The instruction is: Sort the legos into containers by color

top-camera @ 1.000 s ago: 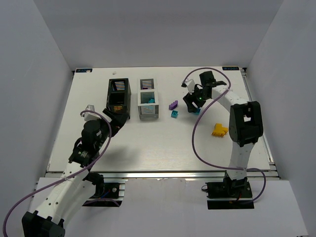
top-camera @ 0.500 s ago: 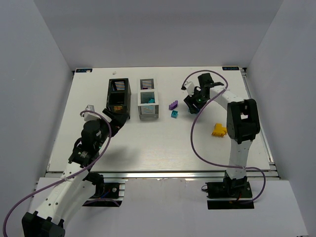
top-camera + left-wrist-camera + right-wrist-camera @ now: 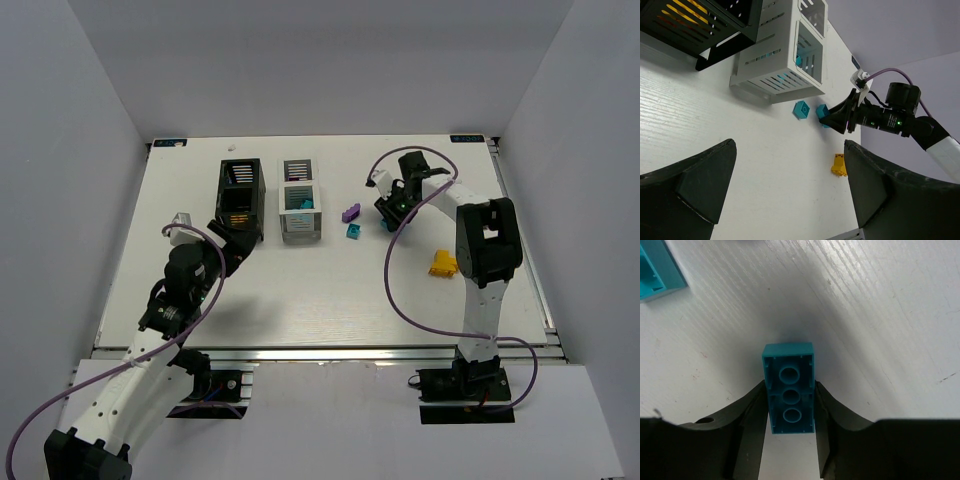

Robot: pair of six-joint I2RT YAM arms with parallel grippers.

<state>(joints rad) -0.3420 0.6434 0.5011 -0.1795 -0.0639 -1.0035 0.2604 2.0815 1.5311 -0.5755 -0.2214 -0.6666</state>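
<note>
A teal brick (image 3: 788, 365), its hollow underside facing the wrist camera, sits clamped between the right tool's (image 3: 789, 390) fingers, low over the desk (image 3: 300, 290), right of centre and toward the far side. Just left lie a purple brick (image 3: 350, 212) and another teal brick (image 3: 353, 231), then the white container (image 3: 299, 210) and black container (image 3: 240, 200). A yellow brick (image 3: 443, 265) lies nearer. The left tool (image 3: 790, 145) hangs wide apart, holding nothing, near the black container.
</note>
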